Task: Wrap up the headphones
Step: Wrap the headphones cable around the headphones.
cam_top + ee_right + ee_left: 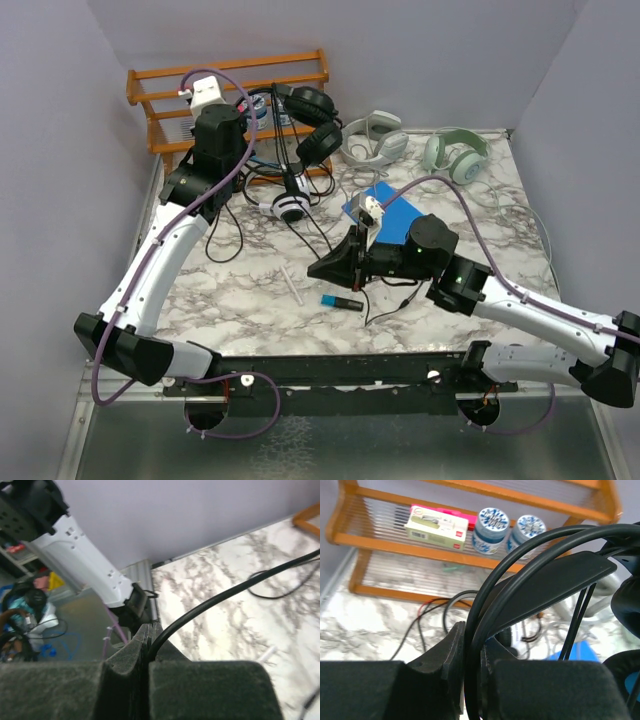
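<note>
The all-black headphones [305,115] hang lifted at the back left in front of the rack. My left gripper [262,105] is shut on their headband [545,580], which runs up between the jaws of that gripper [472,630]. Their thin black cable [300,190] drops toward the middle of the table. My right gripper [325,268] is shut on that cable [225,597], pinched at the tips of the gripper [151,630]. A white-and-black pair [290,207] lies under the black pair. A pale grey-white pair [375,140] lies at the back centre.
A wooden rack [230,85] stands at the back left, holding two jars [491,525] and a pink-and-white box [437,525]. A pale green pair of headphones [455,155] lies back right. A blue flat box [385,210], a white stick [292,285] and a blue marker [342,301] lie mid-table, with loose cables [225,235].
</note>
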Robot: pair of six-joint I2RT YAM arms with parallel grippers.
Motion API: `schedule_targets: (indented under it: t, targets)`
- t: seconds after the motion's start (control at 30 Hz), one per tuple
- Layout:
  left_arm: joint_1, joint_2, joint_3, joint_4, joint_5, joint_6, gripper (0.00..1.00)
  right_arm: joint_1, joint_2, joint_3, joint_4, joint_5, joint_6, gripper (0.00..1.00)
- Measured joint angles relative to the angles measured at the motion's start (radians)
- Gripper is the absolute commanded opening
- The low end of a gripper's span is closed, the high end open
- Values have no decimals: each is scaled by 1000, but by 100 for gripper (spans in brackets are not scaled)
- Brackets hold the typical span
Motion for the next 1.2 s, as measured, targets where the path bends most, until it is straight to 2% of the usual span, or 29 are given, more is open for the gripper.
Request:
schedule_targets:
  t: [0.27, 0.5, 0.67, 0.83, 1.03, 1.2]
  targets:
    - [-40, -19, -121, 15, -17, 262, 0, 0, 32, 280, -433, 239, -232, 2]
    - [-110, -113, -253, 15, 11, 484, 0, 0, 83, 440, -650, 500, -391, 2]
    - [-149, -202, -319, 11, 54, 611, 0, 0, 95, 445, -692, 718, -458, 7]
    - [-177, -242, -340, -31, 175, 661, 0, 0, 104, 419, -659, 870, -498, 7]
    - [-191, -260, -351, -78, 354, 671, 0, -4, 156, 407, -607, 951, -529, 8]
    - [-204, -280, -375, -106, 437, 664, 0, -61, 186, 407, -596, 932, -530, 12]
